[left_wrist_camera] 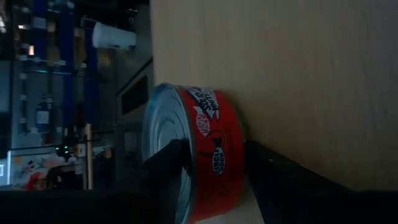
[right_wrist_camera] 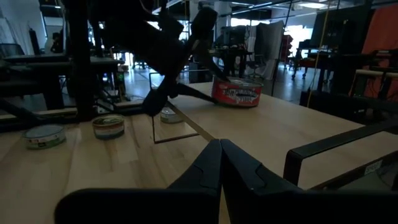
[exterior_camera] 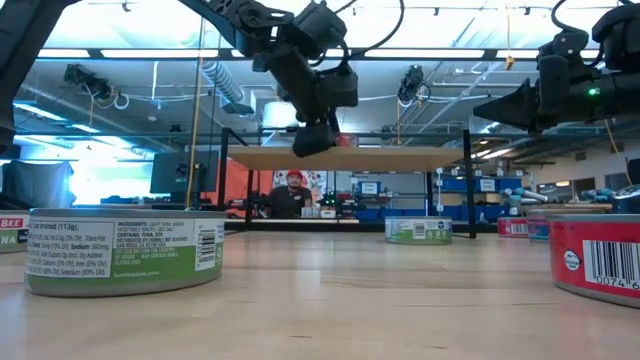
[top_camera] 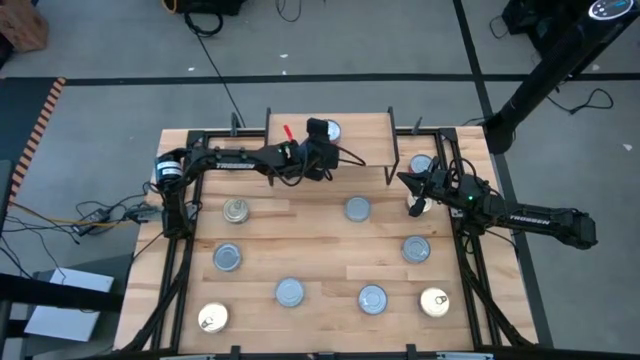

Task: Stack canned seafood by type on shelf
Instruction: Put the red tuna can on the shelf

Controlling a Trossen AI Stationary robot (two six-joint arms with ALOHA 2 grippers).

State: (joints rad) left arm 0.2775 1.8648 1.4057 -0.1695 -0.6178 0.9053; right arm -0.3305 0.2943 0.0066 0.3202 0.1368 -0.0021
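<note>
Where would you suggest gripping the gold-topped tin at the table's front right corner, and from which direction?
Probably from straight above: the gold-topped tin lies flat with open tabletop around it, so close the fingers across its low round side wall at opposite points. The pull-tab top gives no useful grip.

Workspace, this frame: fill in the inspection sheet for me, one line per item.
Surface: slatted wooden table, tins scattered over it.
Job's things: shelf at the far edge, one red-labelled tin on it; ten tins on the table, three gold-topped.
Clutter: nothing seen.
Grippers: left gripper over the shelf, its fingers either side of the red-labelled tin; right gripper shut, empty, near the shelf's right end.
Cables: black cable on the floor.
Surroundings: a person beyond the table.
</note>
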